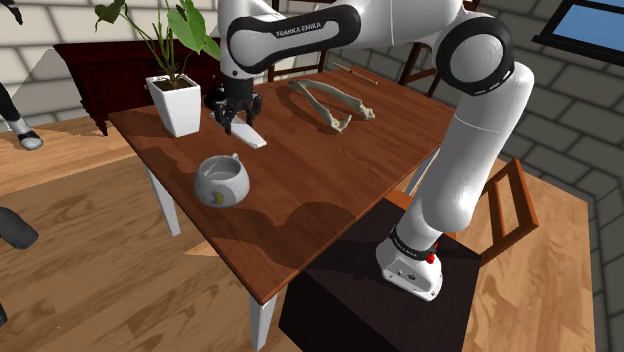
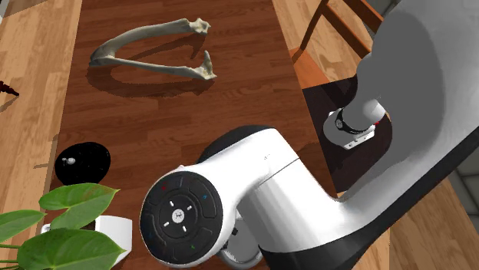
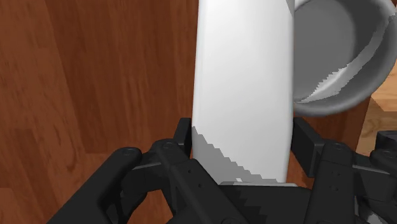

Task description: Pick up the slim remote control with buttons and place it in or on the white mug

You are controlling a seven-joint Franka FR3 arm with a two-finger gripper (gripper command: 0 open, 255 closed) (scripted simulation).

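Now | table (image 1: 330, 190): bearing the mug (image 1: 222, 181) | remote (image 3: 245, 76): tilting low over the table, far end near the mug | gripper (image 1: 236, 118): pinching the remote's near end, jaws partly open | risk: the end-grip may be letting it pivot or slip, so it could clip the rim or tip out.
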